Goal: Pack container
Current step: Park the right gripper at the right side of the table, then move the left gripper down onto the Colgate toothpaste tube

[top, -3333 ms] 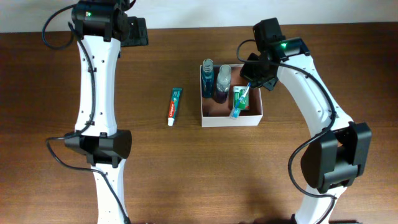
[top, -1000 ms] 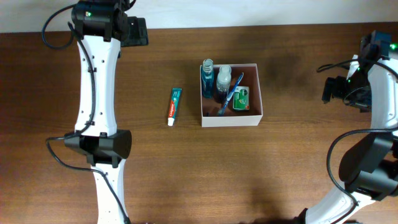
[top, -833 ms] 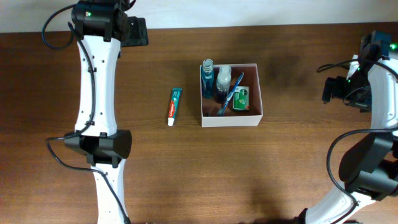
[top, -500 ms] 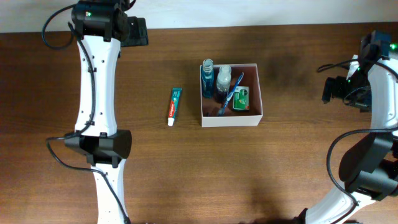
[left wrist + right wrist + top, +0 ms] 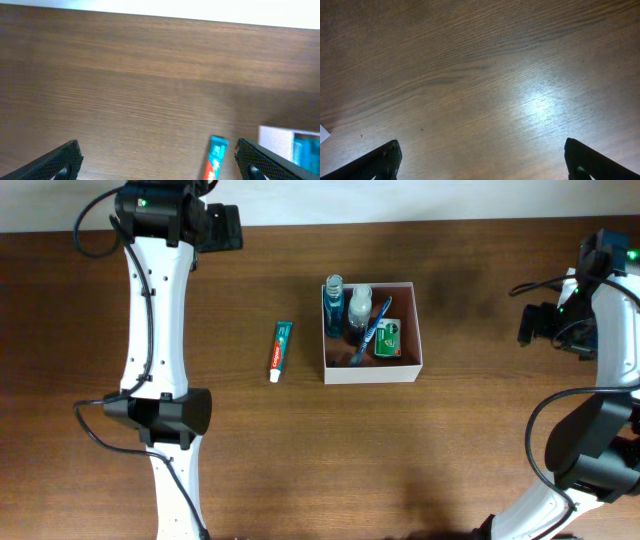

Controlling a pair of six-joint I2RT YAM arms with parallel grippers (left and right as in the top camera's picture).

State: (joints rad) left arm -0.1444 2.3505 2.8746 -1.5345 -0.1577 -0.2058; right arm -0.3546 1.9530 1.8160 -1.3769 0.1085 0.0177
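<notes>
One toothpaste tube (image 5: 281,350) lies unpacked ahead of the left gripper (image 5: 159,161), the container (image 5: 372,374) just beyond it, and both that gripper and the right gripper (image 5: 481,161), parked well clear probably to leave room, hang spread wide, empty.

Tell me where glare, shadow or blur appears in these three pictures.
Right wrist: a white glare patch on the brown wooden table. Left wrist: top strip overexposed, red-and-teal toothpaste tube slightly soft. Overhead: even light, sharp, faint shadow beside the square white-walled container.
</notes>
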